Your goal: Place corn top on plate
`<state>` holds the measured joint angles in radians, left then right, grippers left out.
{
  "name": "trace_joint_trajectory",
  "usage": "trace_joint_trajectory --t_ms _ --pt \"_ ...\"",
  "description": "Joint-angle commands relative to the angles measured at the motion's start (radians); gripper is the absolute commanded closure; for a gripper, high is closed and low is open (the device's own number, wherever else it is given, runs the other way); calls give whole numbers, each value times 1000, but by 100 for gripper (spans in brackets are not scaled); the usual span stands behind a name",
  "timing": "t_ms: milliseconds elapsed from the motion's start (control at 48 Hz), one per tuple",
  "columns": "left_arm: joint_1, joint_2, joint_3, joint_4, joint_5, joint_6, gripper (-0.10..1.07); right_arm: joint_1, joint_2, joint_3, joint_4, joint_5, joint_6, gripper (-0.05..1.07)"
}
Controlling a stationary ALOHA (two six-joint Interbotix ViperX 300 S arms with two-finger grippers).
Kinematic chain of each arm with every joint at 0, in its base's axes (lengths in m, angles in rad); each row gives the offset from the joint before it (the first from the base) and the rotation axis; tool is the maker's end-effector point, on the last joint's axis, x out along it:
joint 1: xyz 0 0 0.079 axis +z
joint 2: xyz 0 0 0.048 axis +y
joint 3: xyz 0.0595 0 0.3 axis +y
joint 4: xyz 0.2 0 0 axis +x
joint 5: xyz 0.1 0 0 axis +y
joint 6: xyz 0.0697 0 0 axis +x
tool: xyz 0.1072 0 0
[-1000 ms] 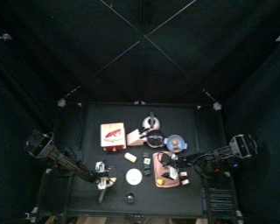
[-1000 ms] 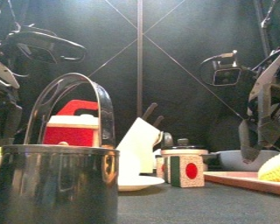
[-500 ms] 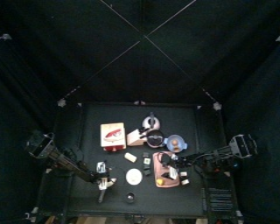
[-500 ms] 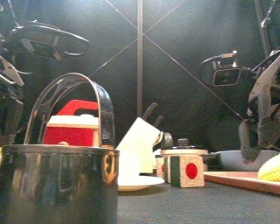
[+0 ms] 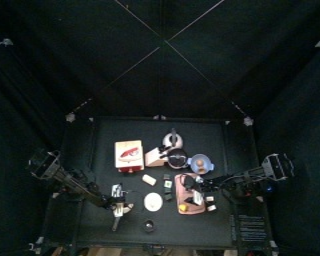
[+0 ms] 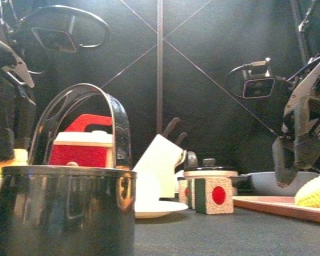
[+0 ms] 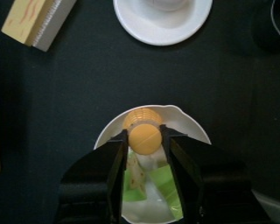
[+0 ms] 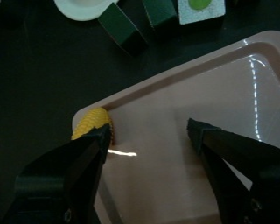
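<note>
Looking from the left side first, we've got the left end effector clamped on the corn top, a small yellow piece between the 2 jaws. In the left wrist view it hangs over a white bowl, with a round white disc and a tan box farther out. From the front view, the left arm sits high at the left, and a bit of yellow shows just beside the metal pot with its arched handle.

Moving toward the middle, we can see the red-and-white box, a white angled piece behind a white saucer, then a small green cube with a red dot.

Over on the right, the pink plate lies under the right end effector, whose jaws are spread wide with nothing between them. A yellow corn piece sits at the plate's rim. So the corn top is well apart from the plate, still on the left side of the tabletop.
</note>
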<state>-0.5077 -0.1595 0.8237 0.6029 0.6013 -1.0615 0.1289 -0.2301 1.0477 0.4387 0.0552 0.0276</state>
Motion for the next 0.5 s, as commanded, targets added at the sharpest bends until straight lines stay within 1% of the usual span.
trace_joint_trajectory --t_ms 0,104,167,333,438,479 --pt "3 -44 -32 11 -2 0 29 -2 -11 -25 0 -3 -3 3" --pt "3 -77 -44 18 -2 0 29 -2 -20 -35 0 8 -3 3" --pt "3 -97 -46 40 -2 0 29 2 -28 -46 0 26 -2 3" --pt "3 -155 -40 137 -2 -6 29 2 -41 -89 9 106 0 3" --pt "3 -189 -37 199 -2 -17 29 2 -41 -130 28 164 2 3" --pt "12 -206 -34 238 -3 -21 29 -2 -40 -158 48 201 5 3"
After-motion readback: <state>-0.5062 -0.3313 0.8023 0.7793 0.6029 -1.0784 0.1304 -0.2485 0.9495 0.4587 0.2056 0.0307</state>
